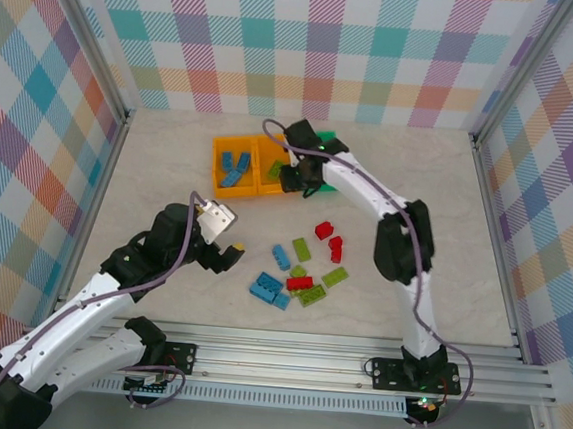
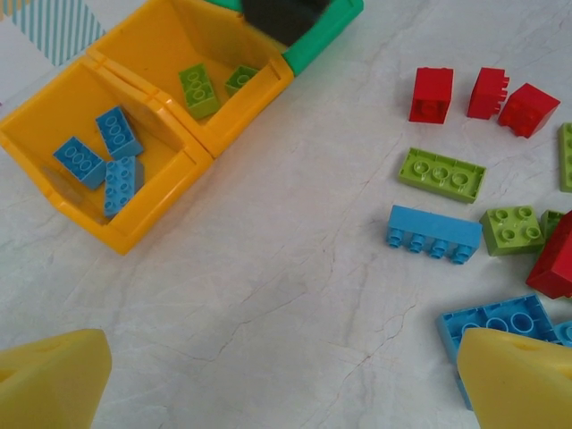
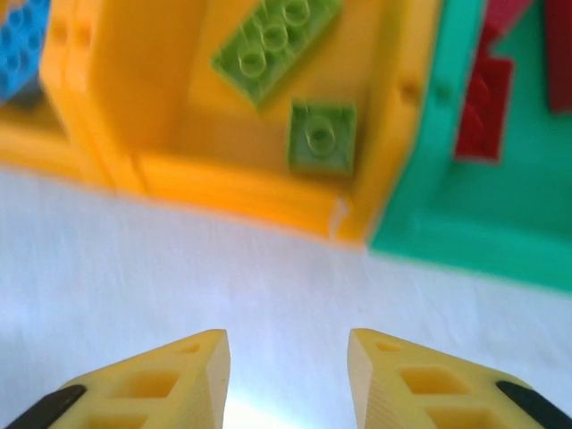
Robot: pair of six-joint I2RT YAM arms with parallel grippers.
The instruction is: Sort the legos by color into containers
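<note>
Nearest in, the left gripper (image 1: 225,256) hangs high over the bare table (image 2: 223,304), fingers spread wide, nothing in them. At its three o'clock lie the loose legos (image 1: 300,268): blue, red and lime, scattered flat, some touching. They look like light, hard, slick little bricks, so pinch across the smooth short sides, not the studs. The long blue brick (image 2: 433,232) has gaps around it.

Farther out, at twelve o'clock, the right gripper (image 3: 288,375) hovers at the near rim of the containers (image 1: 215,168), fingers parted and empty. Blue bricks sit in the left orange bin (image 2: 134,234), green in the middle bin (image 3: 232,192), red in the green bin (image 3: 465,237).
</note>
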